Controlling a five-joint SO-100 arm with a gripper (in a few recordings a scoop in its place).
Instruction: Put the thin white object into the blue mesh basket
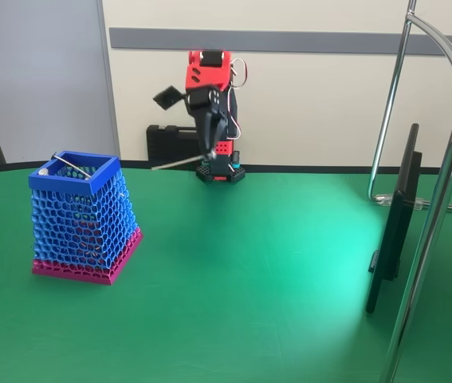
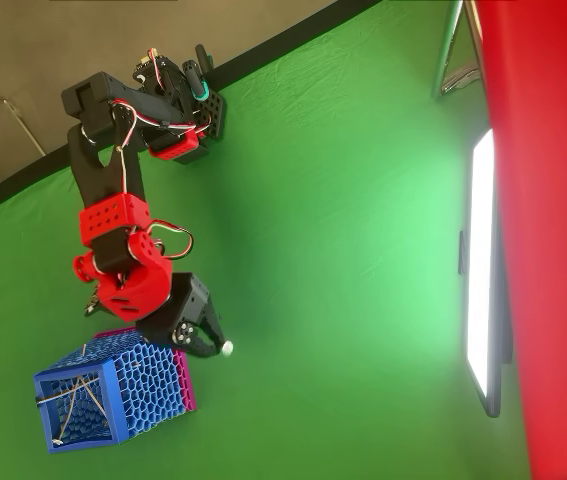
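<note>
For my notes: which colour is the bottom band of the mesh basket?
Magenta-pink, clearest in the fixed view on the blue mesh basket.

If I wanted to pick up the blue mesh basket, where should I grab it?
Probably by the solid blue rim, coming straight down from above so the jaws pinch one wall. The blue mesh basket stands upright with an open top and widens toward its base, so the rim looks like the firmest edge. Pick a side away from the thin sticks leaning inside.
</note>
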